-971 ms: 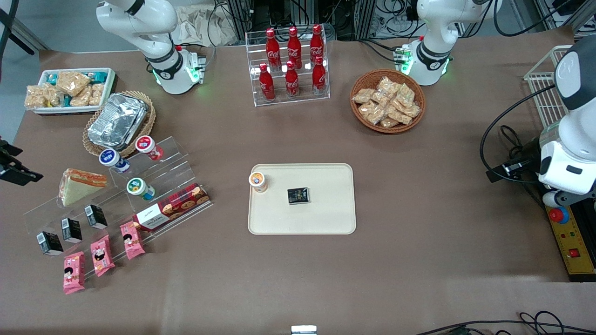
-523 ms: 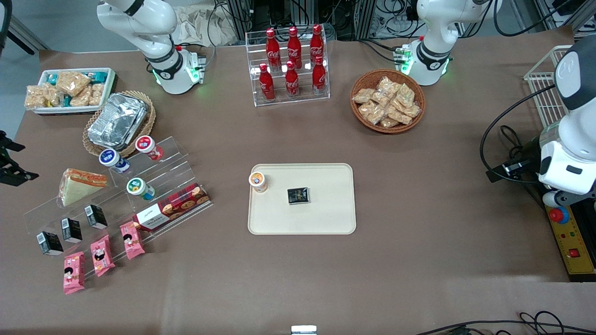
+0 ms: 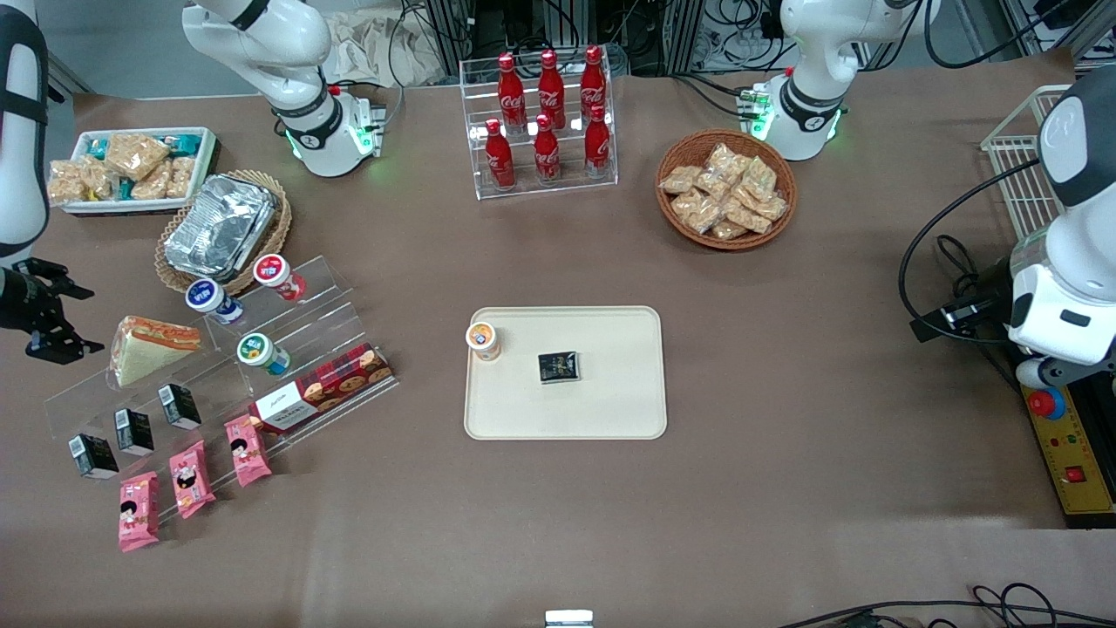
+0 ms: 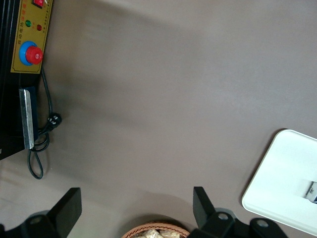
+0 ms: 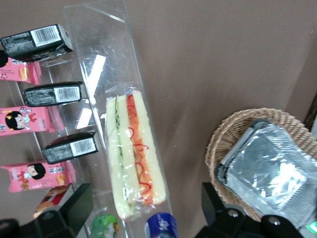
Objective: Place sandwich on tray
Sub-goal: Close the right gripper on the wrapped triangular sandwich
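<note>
Presently: sandwich (image 3: 150,348) on acrylic shelf (image 3: 209,366), untouched. Gripper (image 3: 52,327) just beside it, fingers spread wide. Tray (image 3: 610,410) well apart.

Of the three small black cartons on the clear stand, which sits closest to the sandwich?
The black carton farthest from the front camera, beside the red cookie box. It sits just below the sandwich; the other two step away along the row. The open gripper hovers beside the sandwich.

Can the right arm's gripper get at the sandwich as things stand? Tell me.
Probably yes. The gripper, jaws open, hangs close beside the sandwich, which lies uncovered on the clear stand's top step; nothing stands between them.
</note>
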Robot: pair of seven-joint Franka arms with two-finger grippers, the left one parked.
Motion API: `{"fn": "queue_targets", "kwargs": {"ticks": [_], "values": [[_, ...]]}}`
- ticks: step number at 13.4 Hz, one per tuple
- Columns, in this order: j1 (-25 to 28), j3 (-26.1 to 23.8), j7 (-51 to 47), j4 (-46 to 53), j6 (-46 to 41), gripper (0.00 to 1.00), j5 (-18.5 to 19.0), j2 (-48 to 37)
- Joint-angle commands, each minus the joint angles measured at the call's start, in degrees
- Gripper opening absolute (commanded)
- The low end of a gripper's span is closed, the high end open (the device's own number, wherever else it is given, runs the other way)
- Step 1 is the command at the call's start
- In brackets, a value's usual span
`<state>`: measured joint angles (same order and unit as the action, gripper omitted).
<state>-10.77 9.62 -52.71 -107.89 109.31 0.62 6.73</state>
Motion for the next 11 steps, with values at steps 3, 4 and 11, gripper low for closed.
{"fn": "queue_targets", "kwargs": {"ticks": [3, 4, 11], "values": [[-1.3, 0.0, -4.2, -8.0, 7.5, 0.98, -3.2, -2.8], [-1.4, 0.0, -4.9, -8.5, 8.1, 0.98, -3.2, -2.7], [-0.8, -0.1, -7.2, -10.9, 12.6, 0.98, -4.9, -2.1]]}}
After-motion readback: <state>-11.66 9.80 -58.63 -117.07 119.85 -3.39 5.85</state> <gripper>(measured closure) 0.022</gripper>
